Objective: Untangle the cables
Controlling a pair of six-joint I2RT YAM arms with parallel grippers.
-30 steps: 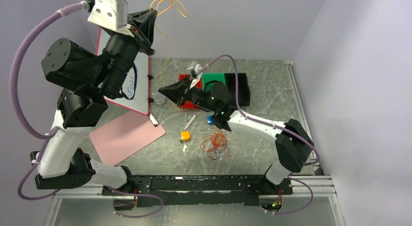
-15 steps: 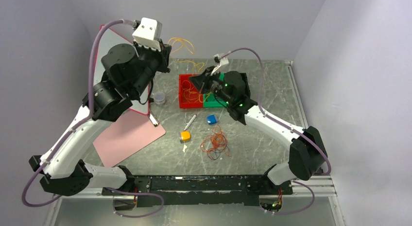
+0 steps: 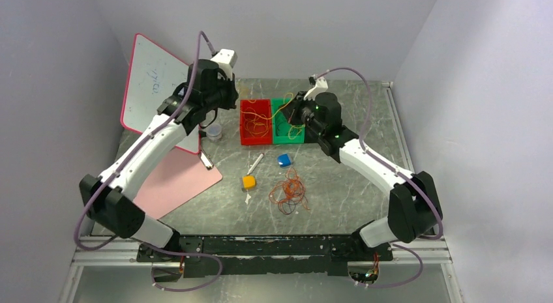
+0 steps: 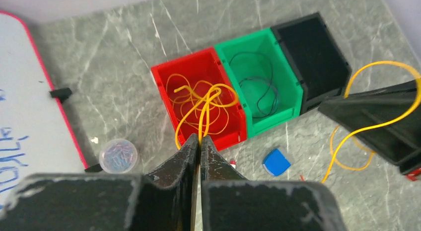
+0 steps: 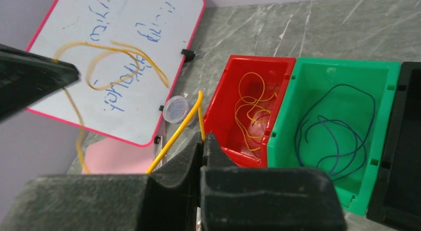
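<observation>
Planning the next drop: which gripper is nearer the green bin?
Right. The right gripper hangs above the green bin; the left gripper is off past the left side of the red bin.

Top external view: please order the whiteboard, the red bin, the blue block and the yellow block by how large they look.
1. whiteboard: clearly the largest.
2. red bin: much smaller than the board.
3. blue block and yellow block: both small and about alike, so I do not rank one over the other.

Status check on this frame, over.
Left gripper, right gripper both shut on yellow cable, trailing into red bin. Dark cable in green bin. Red-orange tangle loose on table. Nothing blocking.
</observation>
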